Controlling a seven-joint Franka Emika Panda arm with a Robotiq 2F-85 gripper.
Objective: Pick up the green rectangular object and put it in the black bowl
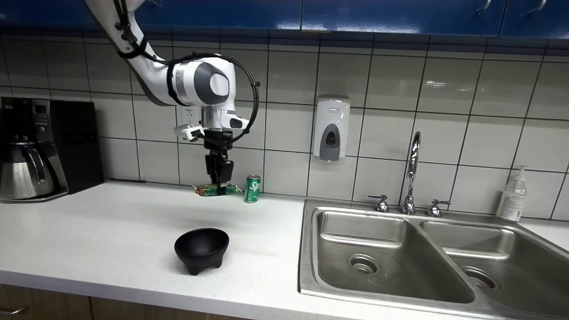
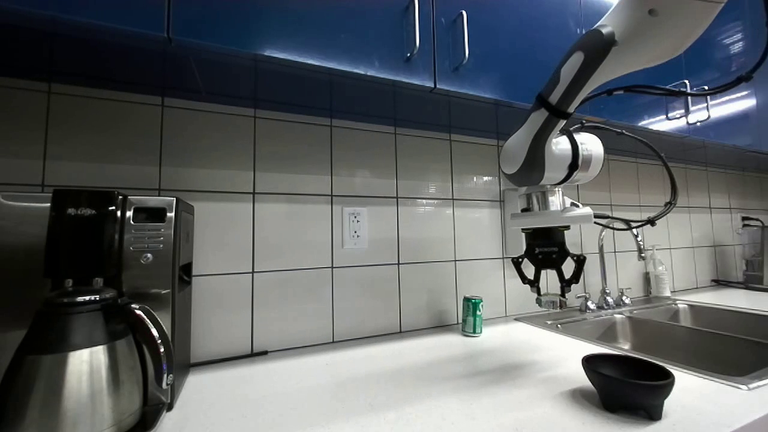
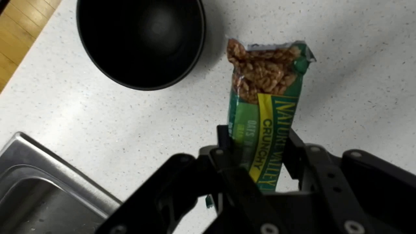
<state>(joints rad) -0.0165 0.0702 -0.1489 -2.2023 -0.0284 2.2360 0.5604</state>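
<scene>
The claw (image 3: 259,146) is clamped on the bar (image 3: 265,112), whose lettering (image 3: 281,130) is shown legibly only in the wrist view; its midsection is held between fingertips (image 3: 223,137).

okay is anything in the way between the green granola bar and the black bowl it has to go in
Nothing visible. The claw holds the green granola bar above the counter, and the wrist view shows only counter between it and the black bowl. The green can stands by the wall, off that line.
</scene>
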